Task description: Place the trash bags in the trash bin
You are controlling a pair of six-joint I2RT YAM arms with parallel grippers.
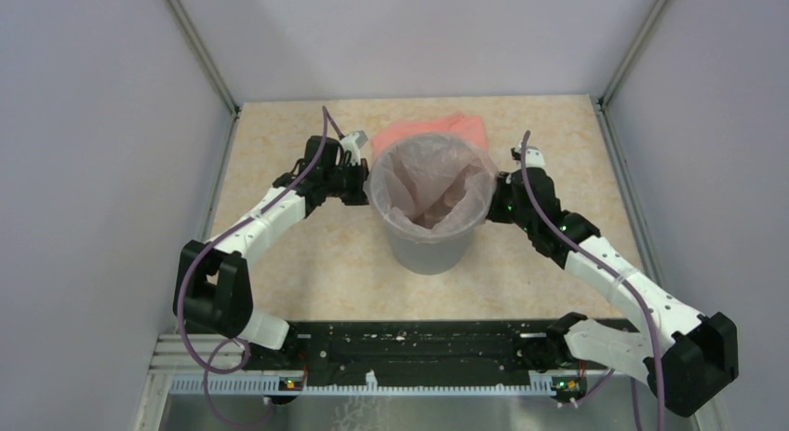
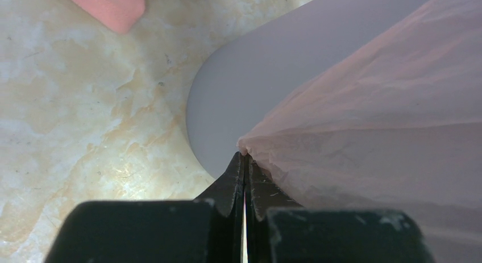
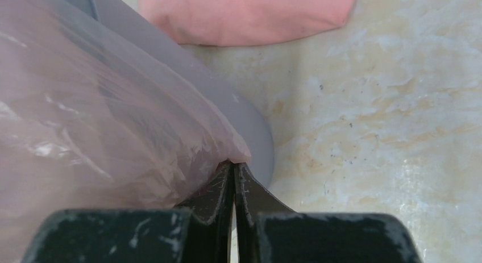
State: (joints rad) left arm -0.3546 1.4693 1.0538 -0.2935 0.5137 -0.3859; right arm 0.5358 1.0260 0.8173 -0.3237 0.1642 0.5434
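The left gripper (image 2: 244, 158) and right gripper (image 3: 234, 165) are each clamping tight on the crinkly, see-through pink trash bag (image 1: 430, 184) at opposite edges, holding it spread over the smooth grey trash bin (image 1: 428, 252). Wrist views are showing marbled table (image 2: 85, 121) outside each rim. Only the top view is showing film sagging inside and a salmon folded sheet (image 1: 437, 127) lying behind.

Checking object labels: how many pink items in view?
2. The see-through pale pink plastic film bag hangs in the round grey plastic bin; the opaque salmon-pink folded sheet lies behind it. The bin may hide more.
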